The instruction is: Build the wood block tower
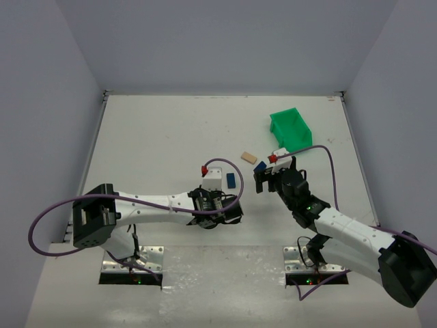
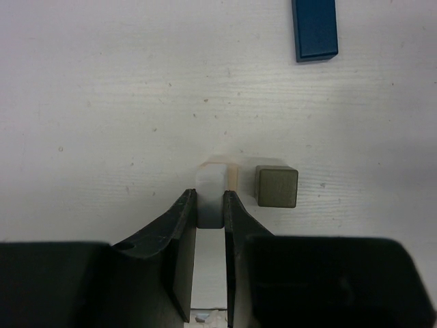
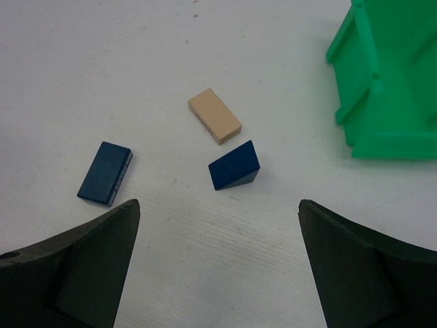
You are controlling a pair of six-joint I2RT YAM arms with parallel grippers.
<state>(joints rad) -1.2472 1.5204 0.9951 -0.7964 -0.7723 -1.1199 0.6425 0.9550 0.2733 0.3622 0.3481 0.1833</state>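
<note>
In the left wrist view my left gripper is shut on a small pale grey block. That block stands directly over a tan block, of which only the edges show. A dark grey cube sits on the table just right of them. A dark blue plank lies farther off. My right gripper hangs open over bare table. Ahead of it lie a dark blue wedge, a pale plank and the dark blue plank. From above, the left gripper and the right gripper are close together.
A green plastic bin stands at the back right, also seen in the right wrist view as the green bin. White walls enclose the table on three sides. Purple cables loop from both arms.
</note>
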